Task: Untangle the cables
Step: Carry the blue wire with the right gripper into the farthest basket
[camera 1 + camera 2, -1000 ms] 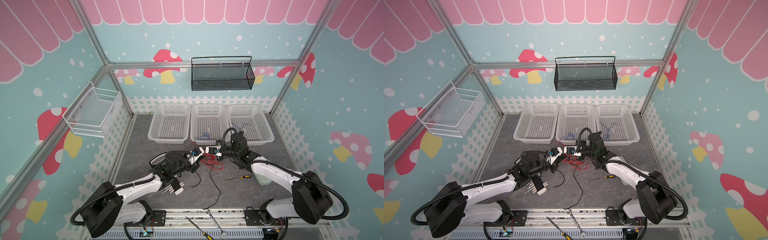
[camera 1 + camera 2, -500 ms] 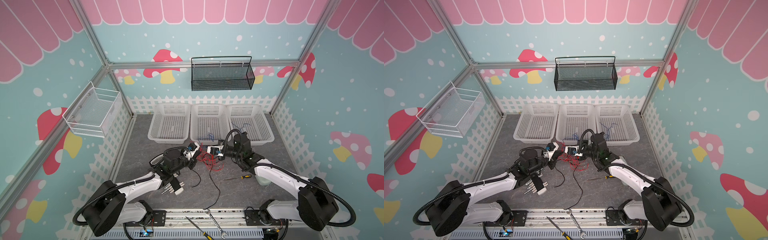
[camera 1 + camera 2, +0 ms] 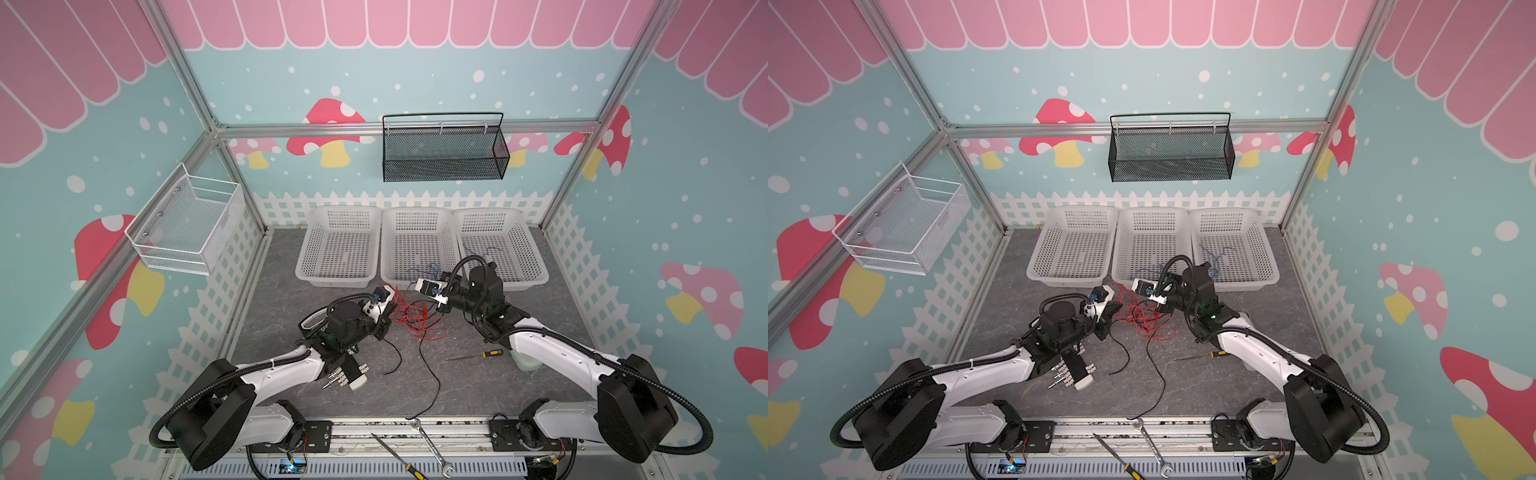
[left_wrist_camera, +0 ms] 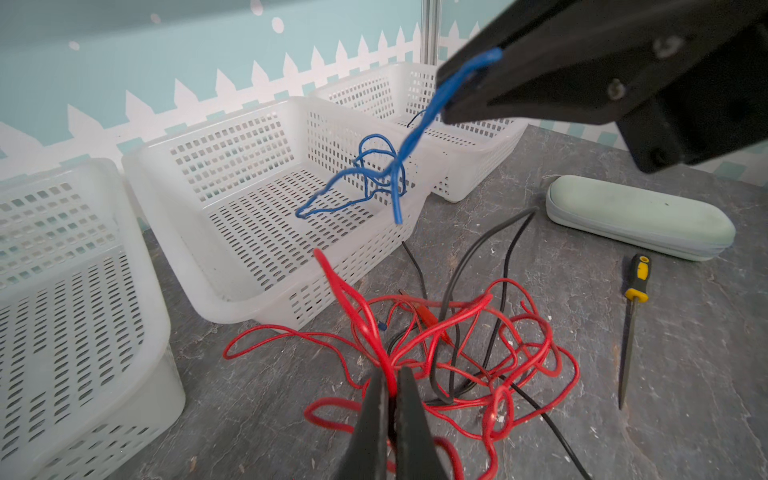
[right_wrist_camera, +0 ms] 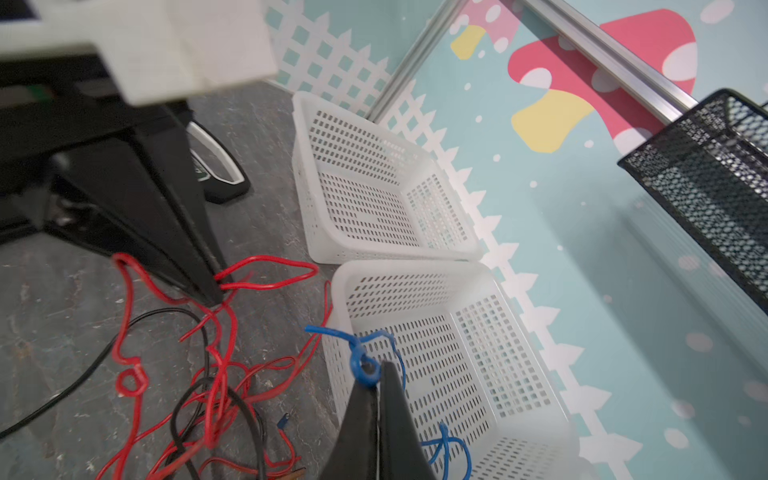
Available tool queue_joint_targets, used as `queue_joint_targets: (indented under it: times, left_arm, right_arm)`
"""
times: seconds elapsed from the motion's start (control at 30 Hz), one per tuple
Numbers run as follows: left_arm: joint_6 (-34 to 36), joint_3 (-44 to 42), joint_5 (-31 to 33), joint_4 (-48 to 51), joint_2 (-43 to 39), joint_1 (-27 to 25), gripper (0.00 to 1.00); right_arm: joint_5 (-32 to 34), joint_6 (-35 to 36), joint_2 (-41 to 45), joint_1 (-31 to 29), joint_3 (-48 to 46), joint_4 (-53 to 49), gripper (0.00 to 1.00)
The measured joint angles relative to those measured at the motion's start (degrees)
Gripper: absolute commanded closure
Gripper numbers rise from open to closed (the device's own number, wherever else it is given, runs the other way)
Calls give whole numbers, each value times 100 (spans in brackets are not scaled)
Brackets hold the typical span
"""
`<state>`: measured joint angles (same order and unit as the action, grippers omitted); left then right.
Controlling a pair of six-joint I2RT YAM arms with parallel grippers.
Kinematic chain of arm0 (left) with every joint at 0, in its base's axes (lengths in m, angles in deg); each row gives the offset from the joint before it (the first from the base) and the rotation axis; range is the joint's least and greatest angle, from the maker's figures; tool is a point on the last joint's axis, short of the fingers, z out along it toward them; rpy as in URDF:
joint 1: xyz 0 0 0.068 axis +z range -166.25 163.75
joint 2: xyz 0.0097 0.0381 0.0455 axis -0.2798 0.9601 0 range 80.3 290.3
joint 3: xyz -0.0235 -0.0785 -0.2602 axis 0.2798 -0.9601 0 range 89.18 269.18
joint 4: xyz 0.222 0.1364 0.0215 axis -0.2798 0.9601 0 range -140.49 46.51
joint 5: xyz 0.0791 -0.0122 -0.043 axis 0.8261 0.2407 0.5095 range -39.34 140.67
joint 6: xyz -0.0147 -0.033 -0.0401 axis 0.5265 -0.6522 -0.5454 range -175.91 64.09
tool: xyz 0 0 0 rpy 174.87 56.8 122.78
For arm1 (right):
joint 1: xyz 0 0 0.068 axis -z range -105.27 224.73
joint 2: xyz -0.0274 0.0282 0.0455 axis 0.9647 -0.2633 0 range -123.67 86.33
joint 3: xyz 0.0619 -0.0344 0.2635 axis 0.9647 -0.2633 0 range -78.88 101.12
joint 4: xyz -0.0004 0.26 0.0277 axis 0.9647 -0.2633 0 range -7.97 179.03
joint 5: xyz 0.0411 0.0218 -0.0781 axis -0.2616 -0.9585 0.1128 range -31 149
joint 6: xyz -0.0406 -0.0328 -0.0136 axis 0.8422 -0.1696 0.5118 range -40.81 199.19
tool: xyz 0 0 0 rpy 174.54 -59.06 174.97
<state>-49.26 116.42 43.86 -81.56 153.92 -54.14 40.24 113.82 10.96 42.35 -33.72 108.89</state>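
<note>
Left wrist view: left end effector [image 4: 391, 384] clenches red cable [image 4: 357, 309], right end effector [image 4: 463, 91] clenches blue cable [image 4: 417, 135]; separating them likely needs steady pulling apart.

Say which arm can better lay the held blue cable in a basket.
Likely right: the right gripper holds the blue cable by the middle basket; the left gripper pinches the red cable.

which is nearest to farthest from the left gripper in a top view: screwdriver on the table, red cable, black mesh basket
1. red cable, pinched in the shut left gripper.
2. screwdriver, on the table to its right, toward the front.
3. black mesh basket, hung high at the back.
</note>
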Motion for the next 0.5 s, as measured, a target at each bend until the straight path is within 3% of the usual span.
queue_joint_targets:
  times: [0.33,0.5]
  left_arm:
    - [-31,-33,195,-199,0,0,100]
    - [-48,-35,385,-249,0,0,100]
  right_arm:
    - [1300,-323,-20,28,302,426,100]
    - [1766,-374,-24,319,791,634,100]
